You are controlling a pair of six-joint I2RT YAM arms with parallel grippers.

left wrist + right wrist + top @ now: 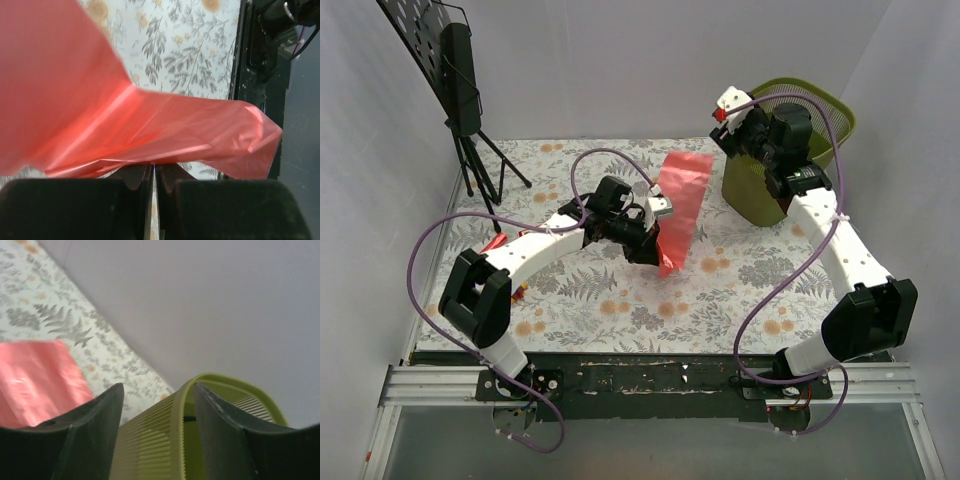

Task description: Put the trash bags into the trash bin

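Observation:
The red trash bag hangs stretched out as a long flat sheet above the middle of the table. My left gripper is shut on its lower end. In the left wrist view the bag fills most of the frame just beyond my closed gripper. The olive-green trash bin stands at the back right. My right gripper is open and is above the bin's left rim, both fingers pointing out past it to the left. The right wrist view shows the bin wall below the open gripper, with the bag at the left.
A black music stand stands at the back left corner. A small red object lies partly under my left arm. White walls close in three sides. A black rail runs along the near edge.

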